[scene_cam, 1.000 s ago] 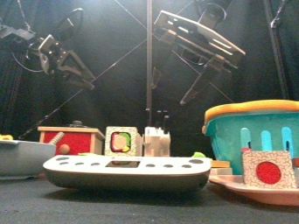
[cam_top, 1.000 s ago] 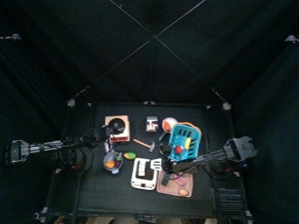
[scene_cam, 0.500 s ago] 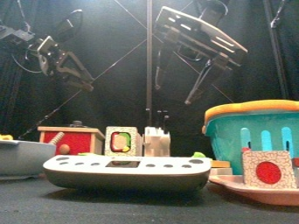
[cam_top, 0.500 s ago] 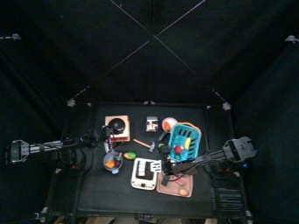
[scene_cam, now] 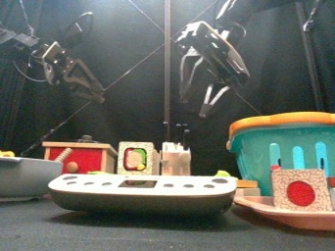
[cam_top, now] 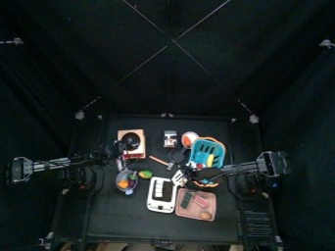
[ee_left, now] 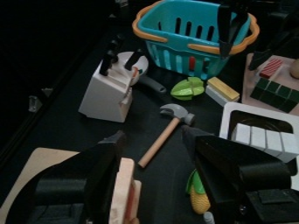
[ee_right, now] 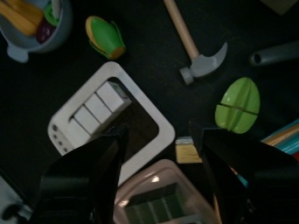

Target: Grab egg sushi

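Observation:
The egg sushi (ee_left: 222,88) is a small yellow block lying on the table between the teal basket (ee_left: 193,37) and the white calculator (ee_left: 263,133). In the right wrist view the egg sushi (ee_right: 187,151) shows as a yellow corner between the jaws. My right gripper (cam_top: 187,176) hangs above it near the table's middle, open and holding nothing; from the front, that gripper (scene_cam: 210,71) points downward, well above the table. My left gripper (cam_top: 118,153) rests high at the left, open and empty.
A hammer (ee_right: 198,52) and a green leaf (ee_right: 239,103) lie near the sushi. A knife block (ee_left: 114,87) and a red box (cam_top: 128,136) stand at the back. A bowl (cam_top: 125,181) sits at the left, a pink tray (cam_top: 197,206) at the front right.
My right arm has shifted slightly toward the back, and its gripper has turned to point down. The left arm has not moved.

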You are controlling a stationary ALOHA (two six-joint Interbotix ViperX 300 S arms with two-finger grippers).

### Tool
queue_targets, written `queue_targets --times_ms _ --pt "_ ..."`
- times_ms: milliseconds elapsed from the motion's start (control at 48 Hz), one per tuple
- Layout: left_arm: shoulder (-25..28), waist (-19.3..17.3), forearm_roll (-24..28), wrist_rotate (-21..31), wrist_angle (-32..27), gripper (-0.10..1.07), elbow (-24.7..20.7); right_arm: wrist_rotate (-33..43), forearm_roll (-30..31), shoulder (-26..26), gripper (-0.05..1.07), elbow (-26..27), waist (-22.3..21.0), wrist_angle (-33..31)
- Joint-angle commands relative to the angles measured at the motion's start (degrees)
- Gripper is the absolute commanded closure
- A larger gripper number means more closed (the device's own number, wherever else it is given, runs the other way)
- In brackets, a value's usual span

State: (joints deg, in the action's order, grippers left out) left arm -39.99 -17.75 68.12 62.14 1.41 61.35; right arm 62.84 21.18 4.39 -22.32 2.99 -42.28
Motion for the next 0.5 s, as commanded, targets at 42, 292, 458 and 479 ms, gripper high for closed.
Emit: queue_targets --times_ms 42,292,458,479 --pt "0.0 0.0 -0.1 -0.1 -1.1 0.07 -0.5 -16.2 -3.5 1.4 0.12 1.0 -1.1 -1.6" --pt "0.0 0.1 0.0 -0.1 -2.0 0.07 -0.4 -35.0 -6.9 -3.5 0.11 2.0 -0.8 -6.9" --pt "0.0 0.1 0.0 -0.1 -2.1 0.07 -0.3 -41.1 -7.3 -5.8 0.10 2.5 -0.4 -8.2" --pt "0.0 0.1 -0.1 -0.1 -2.1 0.07 -0.3 -41.8 -7.6 -5.9 0.09 2.6 -0.3 -8.4"
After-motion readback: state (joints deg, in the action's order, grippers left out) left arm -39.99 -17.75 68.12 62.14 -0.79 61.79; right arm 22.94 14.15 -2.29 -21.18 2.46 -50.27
